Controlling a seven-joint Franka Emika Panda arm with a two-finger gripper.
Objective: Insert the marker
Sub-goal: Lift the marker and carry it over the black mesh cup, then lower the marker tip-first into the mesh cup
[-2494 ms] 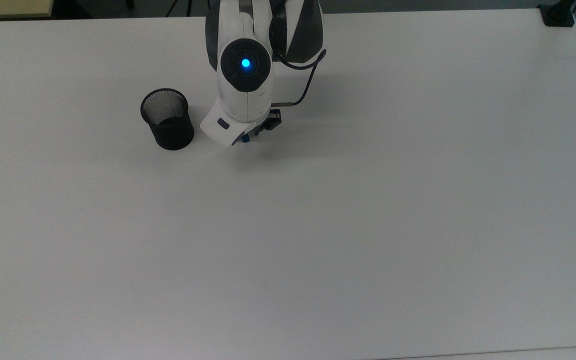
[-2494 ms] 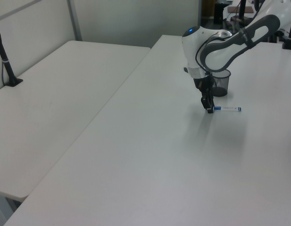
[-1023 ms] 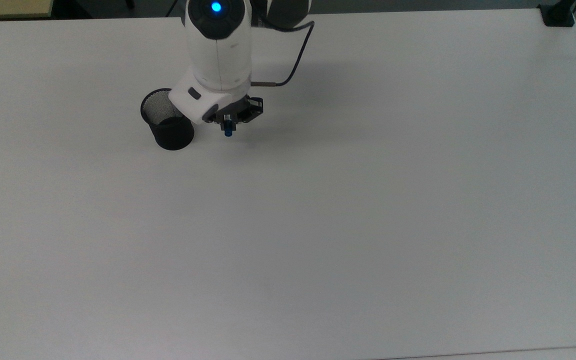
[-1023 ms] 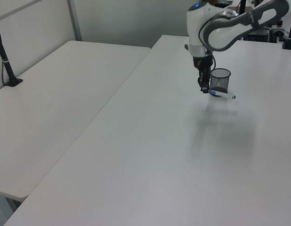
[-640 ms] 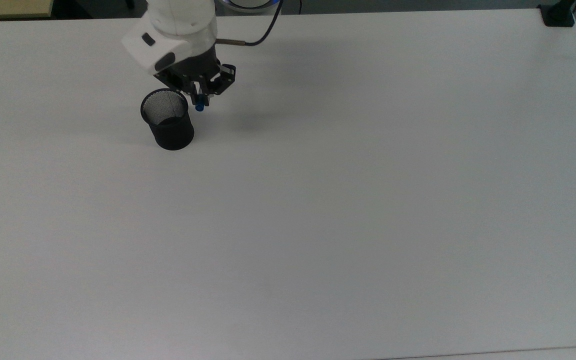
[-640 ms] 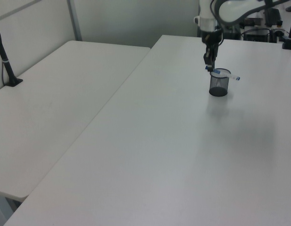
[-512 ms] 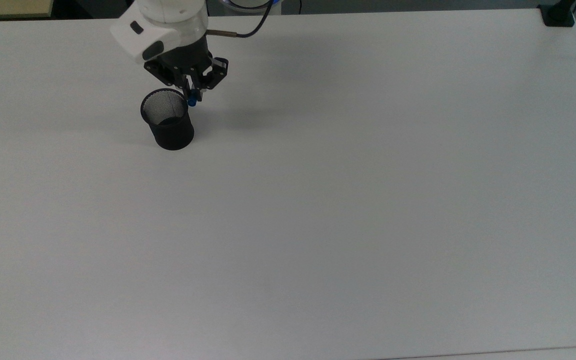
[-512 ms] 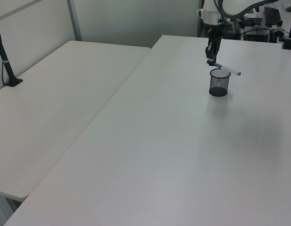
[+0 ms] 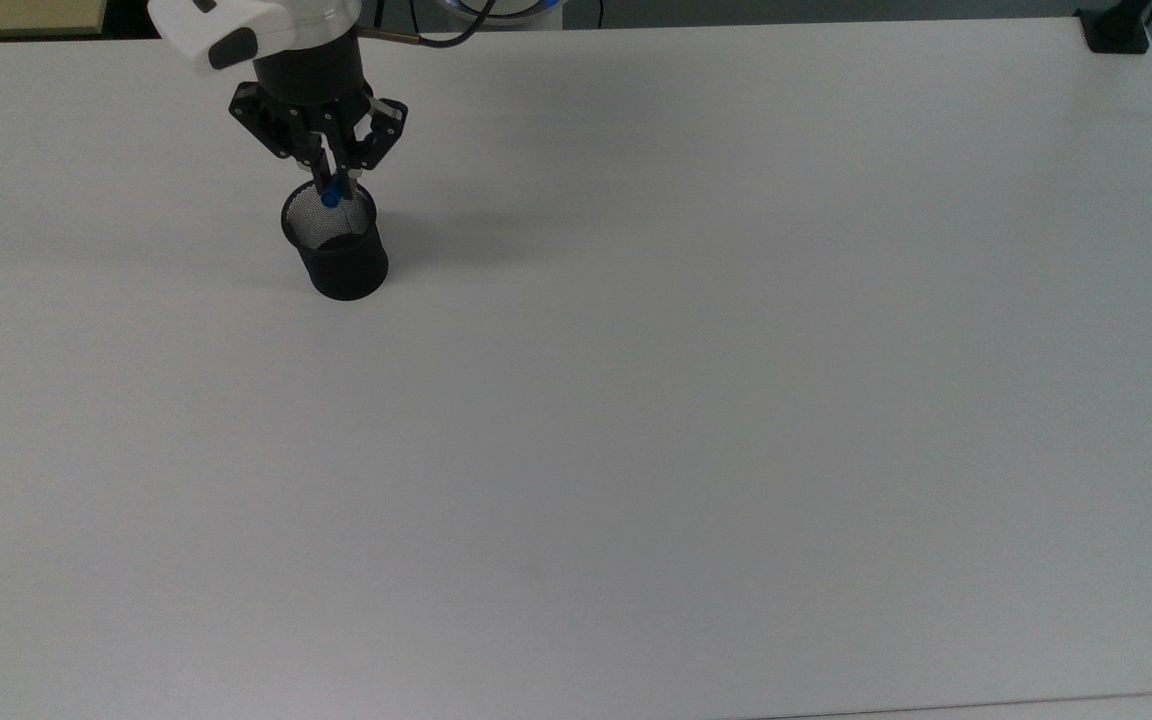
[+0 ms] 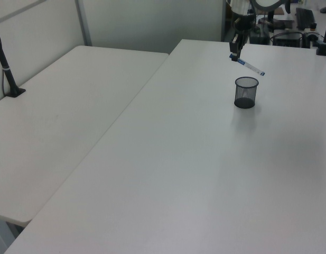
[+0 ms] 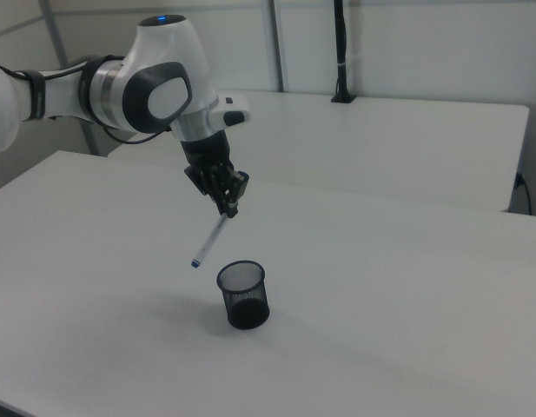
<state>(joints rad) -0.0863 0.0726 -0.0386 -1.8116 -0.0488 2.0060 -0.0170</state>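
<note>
The marker, white with blue ends, hangs tilted in the air with my gripper shut on its upper end. Its lower blue tip is higher than the rim of the black mesh cup and towards the right view's left of it. In the top view, the gripper is over the cup's far rim and the marker's blue end shows over the opening of the cup. In the left view, the marker slants down from the gripper above the cup.
The cup stands on a wide white table. A black clamp post sits at its far right corner in the top view. A second white table with a black post lies at the left view's left.
The arm has risen and swung towards the top view's upper left, carrying the marker from the table beside the cup to above the cup's rim. The marker has gone from lying flat to slanting down.
</note>
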